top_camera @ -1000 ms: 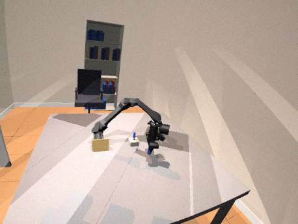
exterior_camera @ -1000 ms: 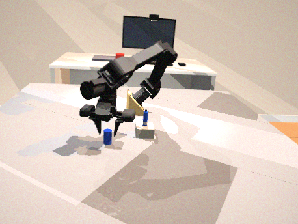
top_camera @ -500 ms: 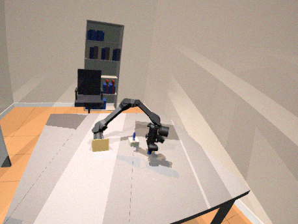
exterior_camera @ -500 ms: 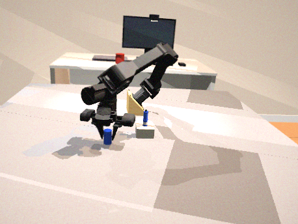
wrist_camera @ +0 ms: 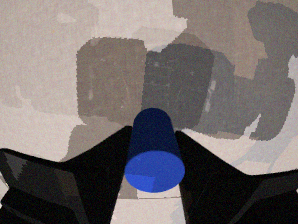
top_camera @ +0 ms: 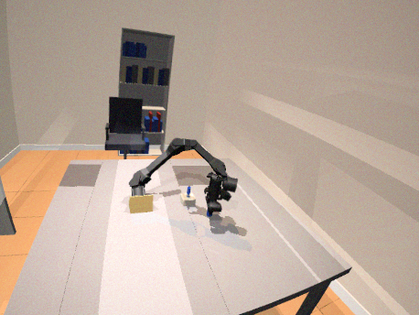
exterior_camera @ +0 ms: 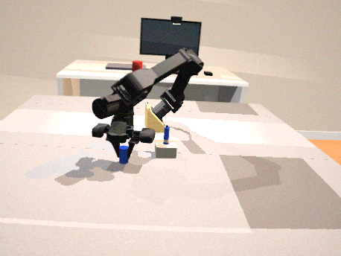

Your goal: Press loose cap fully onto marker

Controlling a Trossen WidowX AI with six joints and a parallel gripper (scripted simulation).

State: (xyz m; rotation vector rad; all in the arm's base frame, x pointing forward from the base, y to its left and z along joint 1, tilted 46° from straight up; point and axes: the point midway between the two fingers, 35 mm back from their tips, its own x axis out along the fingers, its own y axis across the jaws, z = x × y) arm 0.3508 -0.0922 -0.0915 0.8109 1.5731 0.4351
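The cap (wrist_camera: 154,152) looks like smooth blue plastic with a faint sheen on its top face; the tool (wrist_camera: 153,183) is dark, smooth and slightly glossy, like moulded plastic; the holder block (exterior_camera: 166,150) is a matt pale block; the surface (exterior_camera: 186,193) looks matt grey

The cap (exterior_camera: 123,154) is solid blue, its top a brighter blue in the wrist view. The marker (exterior_camera: 166,134) is blue too. The holder block (exterior_camera: 165,150) is pale cream. The fingers are glossy black. The desk (exterior_camera: 223,208) shows grey and off-white bands.
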